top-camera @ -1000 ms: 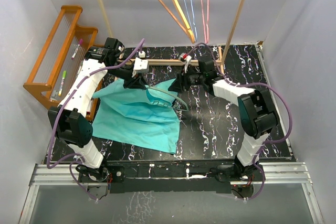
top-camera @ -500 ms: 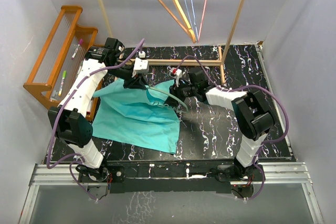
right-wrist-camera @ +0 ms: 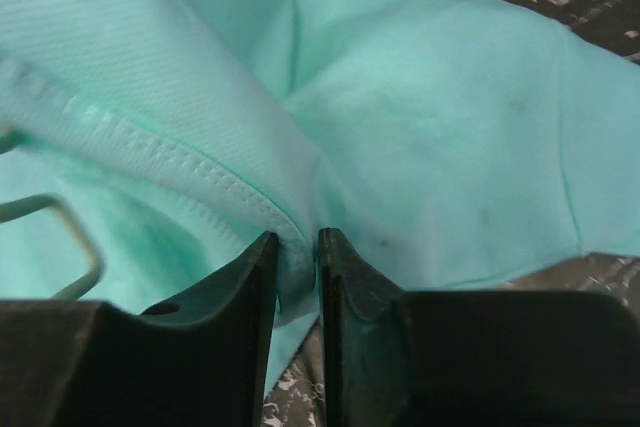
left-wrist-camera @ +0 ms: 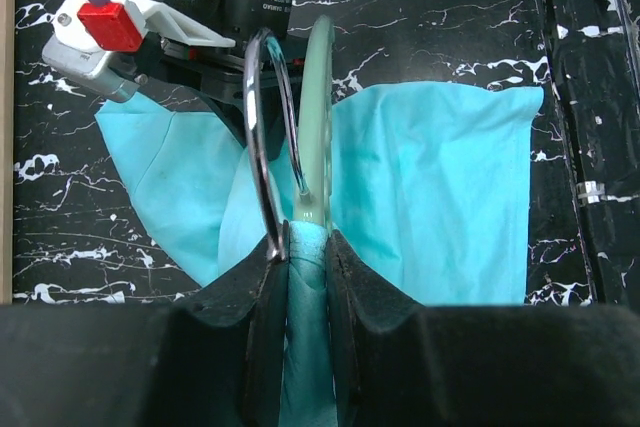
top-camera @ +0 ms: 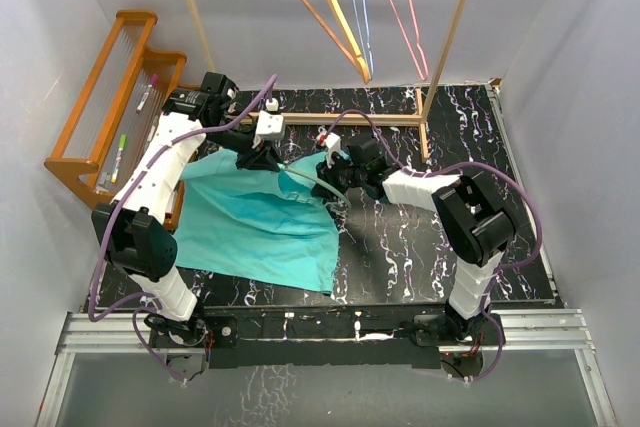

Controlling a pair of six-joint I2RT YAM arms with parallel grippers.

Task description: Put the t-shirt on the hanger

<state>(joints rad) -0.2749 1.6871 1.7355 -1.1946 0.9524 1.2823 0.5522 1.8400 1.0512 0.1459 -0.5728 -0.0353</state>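
Two grippers meet over the far edge of the t-shirt (top-camera: 255, 232), which lies partly on the black marbled table (top-camera: 430, 247), left of centre. The left gripper (left-wrist-camera: 306, 243) is clamped tight at the base of the hanger (left-wrist-camera: 320, 87), right where its metal hook (left-wrist-camera: 262, 137) rises, and teal cloth is bunched in the same narrow gap between the fingers. From the left wrist the hanger stands edge-on, pointing away toward the other arm's wrist. The right gripper (right-wrist-camera: 297, 250) is pinched on a stitched hem of the shirt, the fabric pulled up into a ridge between its pads. Overhead, an orange wooden hanger (top-camera: 322, 9) hangs on the rail beside a blue wire one (top-camera: 357, 2) and a pink one (top-camera: 403, 9).
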